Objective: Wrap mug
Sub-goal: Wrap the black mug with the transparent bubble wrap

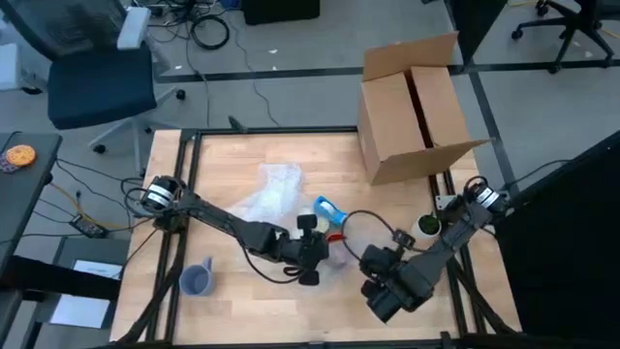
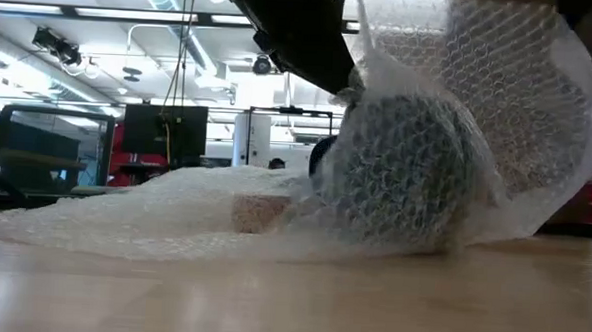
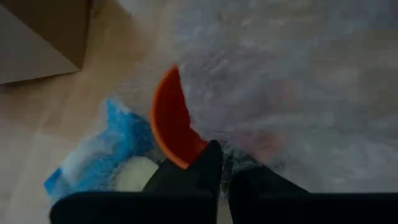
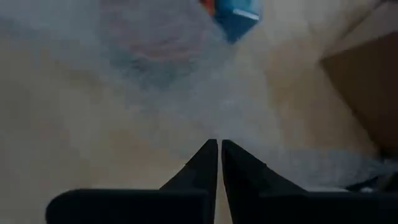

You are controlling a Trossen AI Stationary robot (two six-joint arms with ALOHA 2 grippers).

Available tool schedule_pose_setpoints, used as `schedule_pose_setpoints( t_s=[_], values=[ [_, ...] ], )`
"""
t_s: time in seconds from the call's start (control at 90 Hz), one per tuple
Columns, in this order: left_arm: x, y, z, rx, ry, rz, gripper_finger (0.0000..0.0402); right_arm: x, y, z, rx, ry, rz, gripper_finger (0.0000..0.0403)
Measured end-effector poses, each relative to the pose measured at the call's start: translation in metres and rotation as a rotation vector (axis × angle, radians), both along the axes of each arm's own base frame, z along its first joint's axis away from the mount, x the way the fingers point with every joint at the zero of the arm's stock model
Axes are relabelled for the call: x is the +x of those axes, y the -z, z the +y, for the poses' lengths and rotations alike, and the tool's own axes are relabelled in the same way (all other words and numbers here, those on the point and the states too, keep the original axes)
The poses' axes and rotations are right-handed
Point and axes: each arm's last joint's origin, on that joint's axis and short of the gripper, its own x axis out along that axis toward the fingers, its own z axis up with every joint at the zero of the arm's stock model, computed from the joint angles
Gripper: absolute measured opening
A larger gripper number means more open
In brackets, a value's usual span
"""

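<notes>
Left gripper clenched on bubble wrap around the mug.
The left gripper (image 1: 312,254) had its jaws pinched on the wrap (image 1: 271,194) just ahead of them — an orange bowl (image 3: 171,121) lay there partly under the sheet. The right gripper (image 4: 219,149) was empty, jaws nearly touching, above the tabletop (image 1: 232,301).

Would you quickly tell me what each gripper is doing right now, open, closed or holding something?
Left gripper: shut on the bubble wrap, beside the orange bowl.
Right gripper: shut, holding nothing.
</notes>
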Motion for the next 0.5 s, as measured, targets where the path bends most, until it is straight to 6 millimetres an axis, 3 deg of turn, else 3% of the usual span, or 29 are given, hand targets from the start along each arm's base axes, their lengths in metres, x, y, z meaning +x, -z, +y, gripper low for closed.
schedule_pose_setpoints(
  t_s=[0.133,0.289,0.5],
  values=[
    [0.000,0.000,0.000,-0.017,-0.005,0.000,0.0000,0.006,-0.004,-0.007,0.077,-0.036,0.085,0.0000],
    [0.002,0.000,0.005,-0.039,-0.027,-0.004,0.0000,0.005,-0.006,0.007,0.261,-0.123,0.149,0.0000],
    [0.010,-0.011,0.013,-0.057,-0.052,-0.053,0.0000,0.001,0.011,0.013,0.200,-0.253,0.173,0.0000]
  ],
)
